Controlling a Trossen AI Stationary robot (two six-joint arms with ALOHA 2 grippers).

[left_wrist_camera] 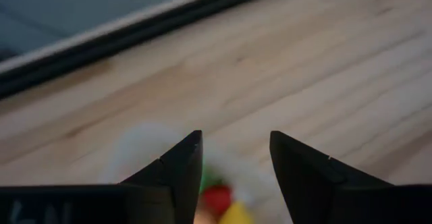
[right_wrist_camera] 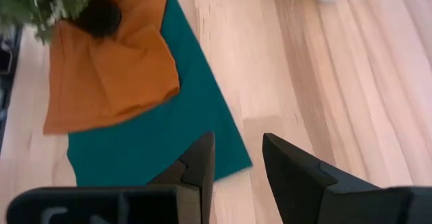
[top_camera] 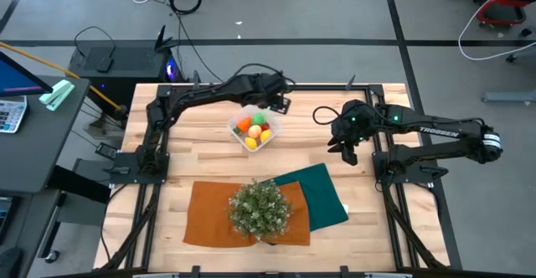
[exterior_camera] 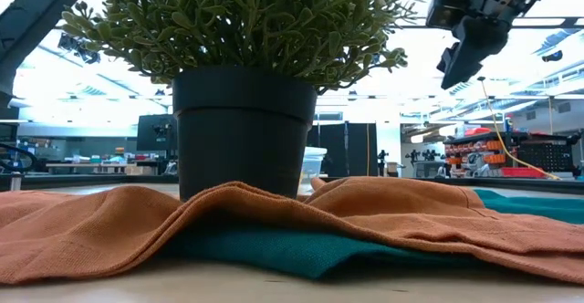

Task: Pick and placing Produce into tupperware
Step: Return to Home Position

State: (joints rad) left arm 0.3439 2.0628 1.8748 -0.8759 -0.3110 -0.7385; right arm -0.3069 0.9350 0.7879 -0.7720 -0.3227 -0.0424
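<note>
sitting in the small clear square plastic container (top_camera: 234, 129) are red, orange, yellow and green toy produce pieces (top_camera: 254, 128); none shows loose on the wooden table (top_camera: 197, 148), so filling looks done. left hand (top_camera: 279, 105) hovers just beside it, right hand (top_camera: 343, 146) well apart, both spread and empty.

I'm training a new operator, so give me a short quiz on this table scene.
1. True or false: the produce lies inside the tupperware.
2. Where the orange cloth and green cloth overlap, which lies on top? A: orange. B: green.
3. Fill in: the left gripper and right gripper both stand ____, holding nothing.
Key: 1 true; 2 A; 3 open.
</note>
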